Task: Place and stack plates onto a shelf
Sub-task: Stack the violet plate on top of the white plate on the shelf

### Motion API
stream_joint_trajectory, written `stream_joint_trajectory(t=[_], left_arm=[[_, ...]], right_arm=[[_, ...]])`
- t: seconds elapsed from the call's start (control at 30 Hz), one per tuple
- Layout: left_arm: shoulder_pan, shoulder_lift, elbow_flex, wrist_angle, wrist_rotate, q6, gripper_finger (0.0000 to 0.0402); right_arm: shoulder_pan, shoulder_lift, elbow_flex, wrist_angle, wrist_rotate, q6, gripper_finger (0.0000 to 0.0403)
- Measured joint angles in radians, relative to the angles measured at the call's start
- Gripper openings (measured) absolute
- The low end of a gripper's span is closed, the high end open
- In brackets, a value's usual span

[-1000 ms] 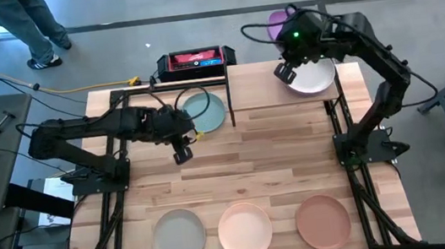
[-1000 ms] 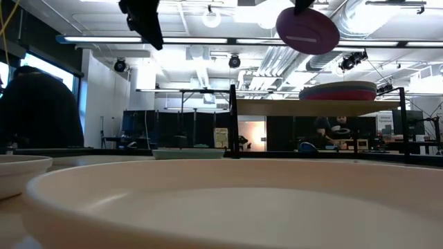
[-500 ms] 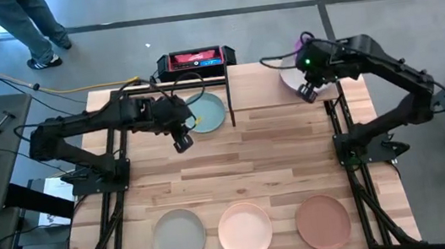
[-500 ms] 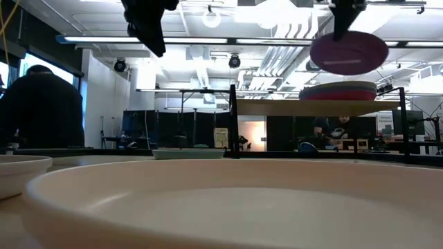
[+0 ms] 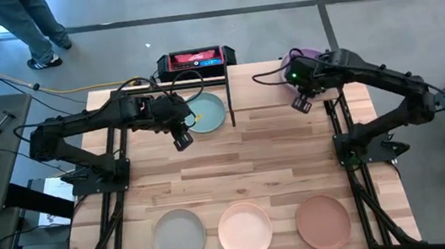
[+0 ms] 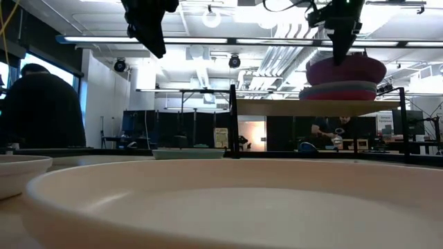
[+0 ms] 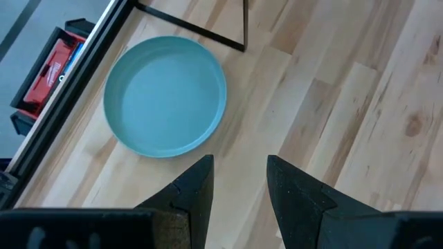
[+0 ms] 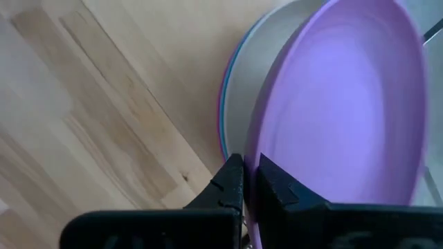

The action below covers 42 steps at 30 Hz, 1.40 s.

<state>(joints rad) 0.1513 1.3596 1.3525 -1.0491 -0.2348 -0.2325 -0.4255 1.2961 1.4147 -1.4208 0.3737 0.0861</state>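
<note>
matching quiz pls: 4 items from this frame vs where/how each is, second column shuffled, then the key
1. purple plate
2. pale teal plate
3. left hand
4. terracotta plate

A. open, above bare tabletop
B. table's near edge, right end of the row
C. on the tabletop by the shelf's post
D. pinched at its rim by the right hand, on the shelf stack

Pairs: 1-D, 2-C, 3-A, 4-B

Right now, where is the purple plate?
The purple plate sits at the shelf's right end, just above the plate stack, pinched by the right pincer.
</note>
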Motion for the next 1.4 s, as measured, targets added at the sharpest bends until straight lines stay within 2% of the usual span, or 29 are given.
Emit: stream_joint_trajectory(t=[0.37, 0.53, 0.63, 0.87, 1.07, 1.4], left_arm=[[0.0, 0.0, 0.0, 0.001, 0.0, 0.0, 0.0124], [0.0, 0.0, 0.0, 0.002, 0.0, 0.0, 0.0124], [0.0, 0.0, 0.0, 0.002, 0.0, 0.0, 0.0124], [0.0, 0.0, 0.0, 0.002, 0.0, 0.0, 0.0124], [0.0, 0.0, 0.0, 0.002, 0.0, 0.0, 0.0124], [0.0, 0.0, 0.0, 0.002, 0.0, 0.0, 0.0124]], right_arm=[[-0.041, 0.001, -0.057, 0.095, 0.009, -0.027, 0.0], [-0.085, 0.004, -0.057, 0.124, -0.047, -0.053, 0.0002], [-0.113, 0.026, -0.057, 0.123, -0.094, -0.052, 0.002], [-0.115, 0.073, -0.057, 0.096, -0.073, -0.066, 0.0074], [-0.113, 0.071, -0.033, 0.087, -0.032, -0.068, 0.0079], [-0.124, 0.071, 0.054, 0.019, -0.071, -0.064, 0.0079]])
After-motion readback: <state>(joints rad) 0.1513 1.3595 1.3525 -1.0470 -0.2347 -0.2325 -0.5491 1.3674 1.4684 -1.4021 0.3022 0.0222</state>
